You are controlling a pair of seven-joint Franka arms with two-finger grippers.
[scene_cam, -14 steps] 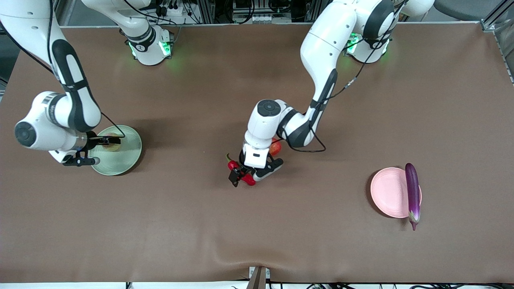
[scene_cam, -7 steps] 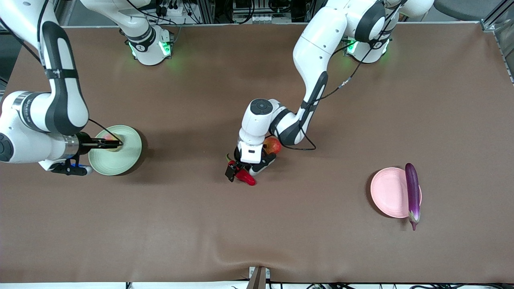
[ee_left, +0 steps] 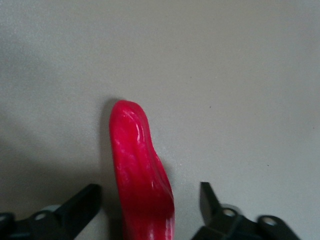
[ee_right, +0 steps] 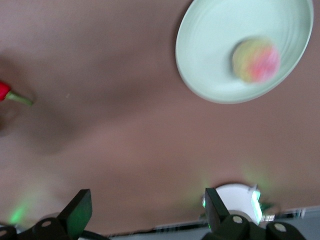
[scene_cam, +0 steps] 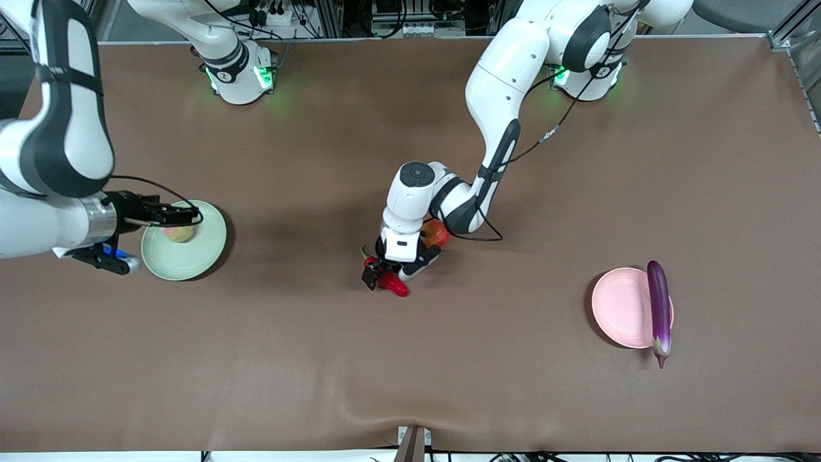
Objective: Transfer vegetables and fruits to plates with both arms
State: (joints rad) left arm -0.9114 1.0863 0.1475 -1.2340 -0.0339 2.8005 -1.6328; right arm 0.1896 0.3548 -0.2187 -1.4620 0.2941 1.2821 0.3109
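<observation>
Right gripper (scene_cam: 183, 215) had drawn back and risen over the green plate (scene_cam: 205, 253), fingers spread, empty; peach (scene_cam: 179, 233) lay in it. Eggplant (scene_cam: 659, 308) lay across the pink plate (scene_cam: 619, 308). Left gripper (scene_cam: 383, 274) straddled the chili pepper (ee_left: 140, 175), fingers (ee_left: 80, 205) apart, not touching per left wrist view. Pomegranate (scene_cam: 439, 232) sat just farther, beside it.

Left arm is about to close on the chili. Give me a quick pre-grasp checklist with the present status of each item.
1. Chili pepper lies between the left gripper fingers: ok.
2. Fingers gripping the chili: not ok, gaps show on both sides.
3. Pomegranate beside the left wrist, safe from a nudge: cannot tell.
4. Pink plate has room: ok, the eggplant lies only across its rim.
5. Right gripper open, peach resting on the green plate: ok.
</observation>
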